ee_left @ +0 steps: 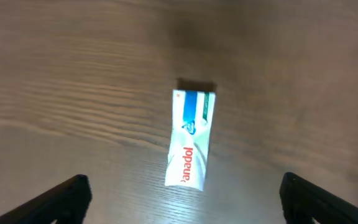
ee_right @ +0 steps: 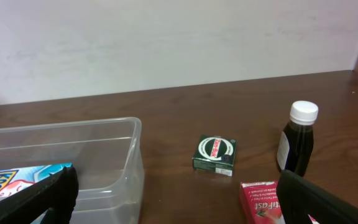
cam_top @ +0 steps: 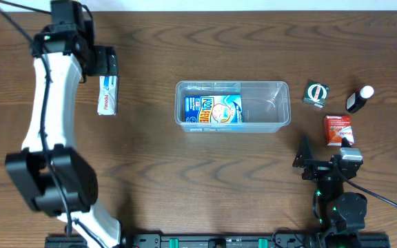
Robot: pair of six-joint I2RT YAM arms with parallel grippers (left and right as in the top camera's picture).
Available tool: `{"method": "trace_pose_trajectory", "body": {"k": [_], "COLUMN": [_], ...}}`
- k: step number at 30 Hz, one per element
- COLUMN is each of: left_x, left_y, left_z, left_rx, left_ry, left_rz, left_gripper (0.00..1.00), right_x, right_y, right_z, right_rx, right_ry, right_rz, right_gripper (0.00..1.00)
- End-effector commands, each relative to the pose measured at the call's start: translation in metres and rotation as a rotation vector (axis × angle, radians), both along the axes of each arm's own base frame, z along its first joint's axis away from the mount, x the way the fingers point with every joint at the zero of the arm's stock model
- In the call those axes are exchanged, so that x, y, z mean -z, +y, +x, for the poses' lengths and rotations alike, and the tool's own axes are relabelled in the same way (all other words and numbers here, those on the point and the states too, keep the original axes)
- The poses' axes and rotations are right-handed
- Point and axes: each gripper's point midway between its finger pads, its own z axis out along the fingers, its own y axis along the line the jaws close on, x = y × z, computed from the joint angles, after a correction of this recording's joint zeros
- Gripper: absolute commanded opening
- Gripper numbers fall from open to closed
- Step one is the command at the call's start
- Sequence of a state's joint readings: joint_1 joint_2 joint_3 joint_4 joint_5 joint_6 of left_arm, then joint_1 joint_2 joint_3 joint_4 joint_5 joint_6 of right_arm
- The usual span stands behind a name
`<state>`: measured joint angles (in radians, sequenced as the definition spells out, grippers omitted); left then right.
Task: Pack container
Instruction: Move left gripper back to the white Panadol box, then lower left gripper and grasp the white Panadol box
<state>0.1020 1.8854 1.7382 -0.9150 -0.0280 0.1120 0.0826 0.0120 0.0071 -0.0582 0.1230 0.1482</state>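
Bench (cam_top: 185,179): dark brown wood grain; it carries every item listed.

Container (cam_top: 271,107): clear rectangular tub with rounded corners and a rim. It stands upright at the middle of the bench with no lid. In the right wrist view its near corner (ee_right: 104,155) fills the lower left.

Blue-and-white box (cam_top: 213,109): lies flat inside the container, in its left half, printed face up. The right half of the tub is bare.

Panadol box (ee_left: 190,140): white with blue and green, red lettering. It lies flat on the bench (ee_left: 73,93), far left and well apart from the container.

Left pincer (ee_left: 184,180): fingers spread wide, pinching nothing. It hovers over the Panadol box (cam_top: 107,95), which touches neither finger.

Green box (cam_top: 316,93): small, with a round white emblem, just right of the container and apart from it.

Dark bottle (cam_top: 359,99): white cap. It stands upright in the right wrist view (ee_right: 298,140), right of the green box (ee_right: 215,154).

Red box (cam_top: 337,129): lies flat, nearer the front edge than the green box and the bottle, close to the right arm.

Right pincer (ee_right: 176,186): fingers spread wide, pinching nothing. It sits low at the front right of the bench, facing the container and the small items.
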Motion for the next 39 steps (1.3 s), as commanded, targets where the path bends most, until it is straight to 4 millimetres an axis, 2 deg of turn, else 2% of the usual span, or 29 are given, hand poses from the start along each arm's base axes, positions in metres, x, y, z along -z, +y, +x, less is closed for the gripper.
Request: {"method": "trace_pose_trajectory", "body": {"k": [1,5,11,28,39], "left_x": [0.045,0.076,0.099,0.099,0.102], "left_y": [-0.002,-0.002,-0.002,0.000,0.014], "left_z": [-0.003,-0.003,-0.005,-0.002,-0.002], "left_rx": [0.093,0.095,0.095,0.153,0.107], "left_ry": [0.119,0.188,0.239,0.235,0.225], "left_rz": [0.003,-0.007,-0.015,0.006,-0.001], "left_gripper": [0.98,0.98,0.98,0.98,0.98], "right_x": [0.000,0.000,0.000,0.000,0.000], "right_y": [-0.002,-0.002,-0.002,-0.003,-0.002], "right_z": [0.000,0.000,0.000,0.000,0.000], "right_rx": [0.008,0.008,0.008,0.008,0.008], "right_ry": [-0.001,-0.001,-0.001,-0.001,-0.001], "right_rz": [-0.011,-0.011,-0.011,-0.011,-0.011], "right_gripper": [0.99,0.99,0.99,0.99,0.99]}}
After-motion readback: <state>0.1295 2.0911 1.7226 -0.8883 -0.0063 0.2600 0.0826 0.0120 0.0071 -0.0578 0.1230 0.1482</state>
